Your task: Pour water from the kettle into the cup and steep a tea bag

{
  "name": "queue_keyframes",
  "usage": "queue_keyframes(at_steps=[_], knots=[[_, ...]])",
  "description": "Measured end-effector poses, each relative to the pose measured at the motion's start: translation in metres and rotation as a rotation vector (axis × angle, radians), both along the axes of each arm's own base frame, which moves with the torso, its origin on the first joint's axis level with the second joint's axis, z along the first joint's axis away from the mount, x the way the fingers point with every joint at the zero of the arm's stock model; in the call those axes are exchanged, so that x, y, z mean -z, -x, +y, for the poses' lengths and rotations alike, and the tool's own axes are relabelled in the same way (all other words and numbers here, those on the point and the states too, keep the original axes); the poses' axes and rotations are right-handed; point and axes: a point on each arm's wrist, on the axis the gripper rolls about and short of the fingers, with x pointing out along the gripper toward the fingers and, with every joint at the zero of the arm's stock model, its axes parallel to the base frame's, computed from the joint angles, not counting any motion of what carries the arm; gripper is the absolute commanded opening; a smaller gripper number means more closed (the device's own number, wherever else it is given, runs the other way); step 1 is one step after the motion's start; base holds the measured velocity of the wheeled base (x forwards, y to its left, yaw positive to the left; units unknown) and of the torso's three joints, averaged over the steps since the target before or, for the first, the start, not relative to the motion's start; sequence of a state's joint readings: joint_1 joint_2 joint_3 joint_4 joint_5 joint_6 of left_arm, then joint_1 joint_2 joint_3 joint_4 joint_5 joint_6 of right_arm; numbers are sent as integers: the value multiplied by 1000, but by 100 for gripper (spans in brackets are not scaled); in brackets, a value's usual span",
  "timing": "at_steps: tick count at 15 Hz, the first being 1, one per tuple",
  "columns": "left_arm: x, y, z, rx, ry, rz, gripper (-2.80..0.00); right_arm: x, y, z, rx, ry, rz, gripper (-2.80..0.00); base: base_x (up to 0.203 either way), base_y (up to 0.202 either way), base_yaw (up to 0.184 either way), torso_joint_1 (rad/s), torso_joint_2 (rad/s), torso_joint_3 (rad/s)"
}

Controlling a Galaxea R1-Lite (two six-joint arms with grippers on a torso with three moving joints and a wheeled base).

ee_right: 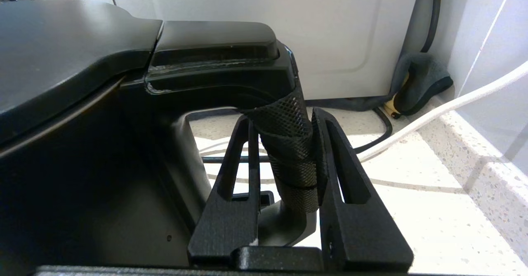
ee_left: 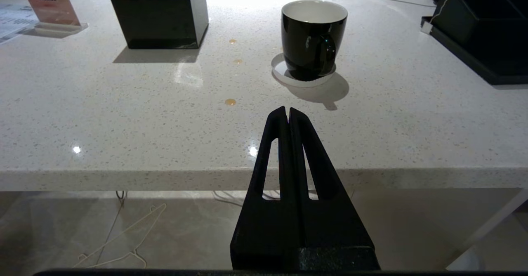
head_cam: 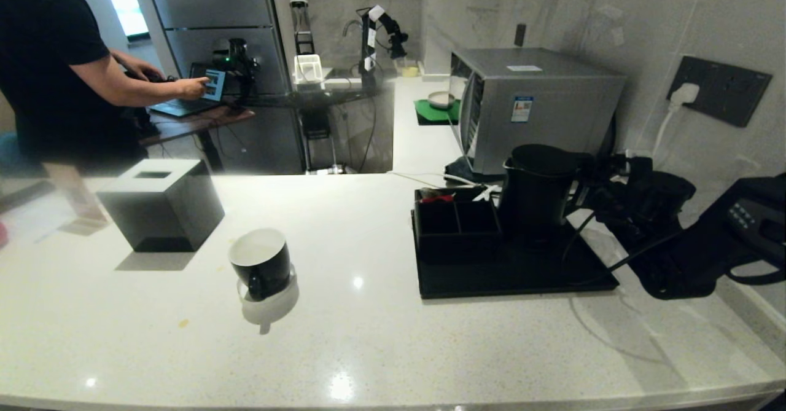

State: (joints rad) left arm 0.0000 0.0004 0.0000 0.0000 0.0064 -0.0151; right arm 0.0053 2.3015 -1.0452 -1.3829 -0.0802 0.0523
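The matte-black kettle stands on a black tray at the right of the counter. My right gripper has its fingers on either side of the kettle's mesh-wrapped loop handle and pressed against it. From the head camera this gripper sits just right of the kettle. The glossy black cup with a white inside stands on a white coaster left of centre. My left gripper is shut and empty, held before the counter's front edge and pointing at the cup. I cannot pick out a tea bag.
A black compartment box with red and white packets sits on the tray left of the kettle. A black tissue cube stands far left and a microwave behind the kettle. Cords run along the right wall. A person works at the back left.
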Motion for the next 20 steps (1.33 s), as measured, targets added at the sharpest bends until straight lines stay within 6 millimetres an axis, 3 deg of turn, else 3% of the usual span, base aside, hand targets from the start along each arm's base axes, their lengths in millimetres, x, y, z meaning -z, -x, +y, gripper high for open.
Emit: queue_keyframes(at_steps=[6, 20], knots=[[0, 0, 0, 0, 0, 0, -280, -1, 5, 0, 0, 2, 6, -280, 0, 0, 0, 0, 0, 0], [0, 0, 0, -1, 0, 0, -280, -17, 44, 2, 26, -1, 21, -280, 0, 0, 0, 0, 0, 0]])
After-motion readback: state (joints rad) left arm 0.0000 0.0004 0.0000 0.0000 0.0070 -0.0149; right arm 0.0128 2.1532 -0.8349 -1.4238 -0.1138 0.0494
